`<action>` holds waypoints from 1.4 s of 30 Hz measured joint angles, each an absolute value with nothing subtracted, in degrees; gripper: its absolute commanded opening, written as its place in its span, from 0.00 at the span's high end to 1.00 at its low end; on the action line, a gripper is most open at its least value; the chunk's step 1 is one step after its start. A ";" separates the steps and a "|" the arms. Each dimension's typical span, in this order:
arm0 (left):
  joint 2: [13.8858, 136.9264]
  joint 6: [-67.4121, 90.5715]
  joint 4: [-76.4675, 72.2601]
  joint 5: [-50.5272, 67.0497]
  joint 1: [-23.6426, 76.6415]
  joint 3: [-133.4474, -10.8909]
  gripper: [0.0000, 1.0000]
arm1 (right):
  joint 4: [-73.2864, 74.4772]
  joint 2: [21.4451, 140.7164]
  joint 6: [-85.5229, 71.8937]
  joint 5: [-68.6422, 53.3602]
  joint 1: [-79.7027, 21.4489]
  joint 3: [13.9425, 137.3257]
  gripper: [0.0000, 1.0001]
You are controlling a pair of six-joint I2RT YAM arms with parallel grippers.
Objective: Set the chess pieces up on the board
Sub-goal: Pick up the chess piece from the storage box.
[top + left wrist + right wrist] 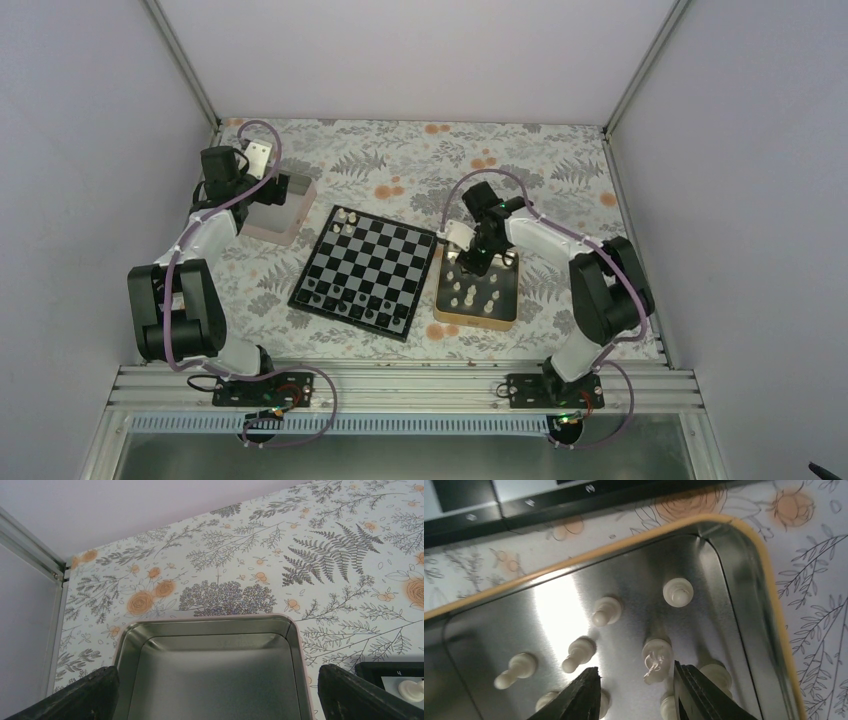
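Observation:
The chessboard (372, 266) lies mid-table; its black border also shows at the top of the right wrist view (549, 511). A few white chess pieces (345, 220) stand at its far-left corner. Several more white pieces (474, 293) stand in the gold tin (510, 318). My right gripper (477, 257) hangs open just above that tin. In the right wrist view (636, 682) its jaws straddle a white knight (657, 661), close to the right finger (704, 692) and not touching. My left gripper (217, 700) is open and empty over the pinkish silver tin (200, 625).
Small dark chessmen (350, 300) line the board's near rows. The pinkish silver tin (290, 232) sits left of the board and looks empty inside. A board corner with one white piece (412, 690) shows at the left wrist view's lower right. Enclosure walls ring the table.

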State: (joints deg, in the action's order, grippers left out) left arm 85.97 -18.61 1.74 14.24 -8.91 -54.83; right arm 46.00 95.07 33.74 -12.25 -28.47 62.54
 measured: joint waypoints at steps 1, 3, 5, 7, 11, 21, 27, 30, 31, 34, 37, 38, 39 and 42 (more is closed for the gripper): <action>85.97 -18.61 1.74 14.22 -8.91 -54.83 0.02 | 45.69 95.66 33.54 -11.99 -28.53 62.41 0.61; 85.97 -18.61 1.74 14.22 -8.91 -54.83 0.02 | 45.08 96.60 33.08 -11.14 -28.60 62.08 0.61; 85.97 -18.61 1.74 14.22 -8.95 -54.83 0.02 | 44.60 97.25 32.69 -10.13 -28.60 61.93 0.61; 85.97 -18.61 1.74 14.24 -8.99 -54.83 0.02 | 44.14 97.58 32.47 -9.37 -28.60 61.93 0.62; 85.97 -18.61 1.74 14.22 -9.02 -54.83 0.02 | 43.16 97.67 32.01 -8.21 -28.60 61.93 0.69; 86.70 -18.68 1.74 15.31 -9.02 -54.83 0.02 | 42.50 99.94 31.29 -7.55 -29.28 61.93 0.88; 86.80 -18.83 1.74 15.77 -9.15 -54.83 0.02 | 43.92 99.74 31.00 -6.33 -29.61 62.46 0.96; 86.80 -18.83 1.76 16.14 -9.21 -54.83 0.02 | 46.65 99.26 31.03 -5.39 -29.61 64.07 0.96; 86.80 -18.83 1.76 16.27 -9.21 -54.83 0.02 | 47.86 98.96 31.14 -5.21 -29.61 65.21 0.96; 86.80 -18.85 1.78 16.80 -9.21 -54.83 0.02 | 51.18 98.19 31.57 -5.34 -29.61 69.14 0.96; 86.80 -18.85 1.80 17.43 -9.21 -54.83 0.01 | 54.87 97.84 32.25 -6.09 -29.61 75.61 0.96; 86.80 -18.85 1.83 17.67 -9.21 -54.83 0.01 | 56.01 97.91 32.62 -6.68 -29.61 78.00 0.96; 86.80 -18.85 1.85 17.91 -9.21 -54.83 0.01 | 57.43 98.17 32.99 -7.29 -29.65 81.30 0.96; 86.80 -18.85 2.04 18.65 -9.21 -54.83 0.00 | 59.11 100.79 34.04 -9.41 -30.35 92.55 0.96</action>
